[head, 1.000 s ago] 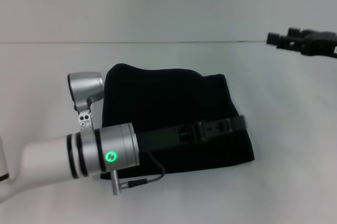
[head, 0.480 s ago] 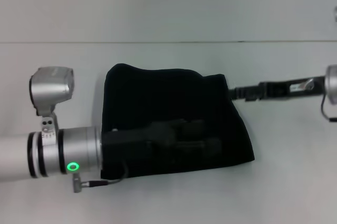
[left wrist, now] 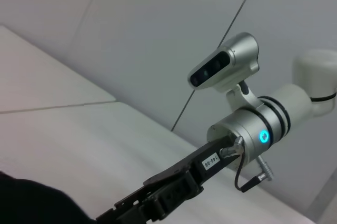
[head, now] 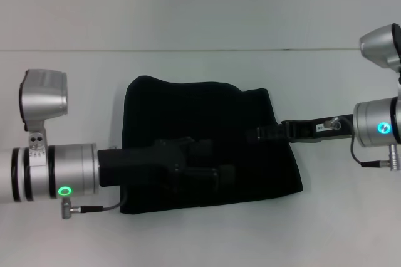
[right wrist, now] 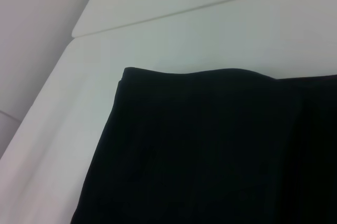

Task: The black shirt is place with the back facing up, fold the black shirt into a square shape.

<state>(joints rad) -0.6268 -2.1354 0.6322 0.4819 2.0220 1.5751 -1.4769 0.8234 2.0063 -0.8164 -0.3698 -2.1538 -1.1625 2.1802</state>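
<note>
The black shirt (head: 207, 107) lies folded into a compact, roughly rectangular block in the middle of the white table, with no lettering showing. My left gripper (head: 216, 167) reaches in from the left and sits low over the shirt's near half, black against black. My right gripper (head: 255, 133) comes in from the right, its tip over the shirt's right edge. The left wrist view shows the right gripper (left wrist: 137, 205) beside a corner of the shirt (left wrist: 26, 203). In the right wrist view the shirt (right wrist: 210, 150) shows one folded corner and a straight edge.
The white table (head: 200, 235) runs around the shirt on every side. A seam crosses it behind the shirt. Both silver forearms hang over the table's left and right margins.
My left arm has drawn back to the left, its gripper sliding across the shirt. My right arm has swung in from the far right, down to the shirt's right edge. The shirt's outline is unchanged.
</note>
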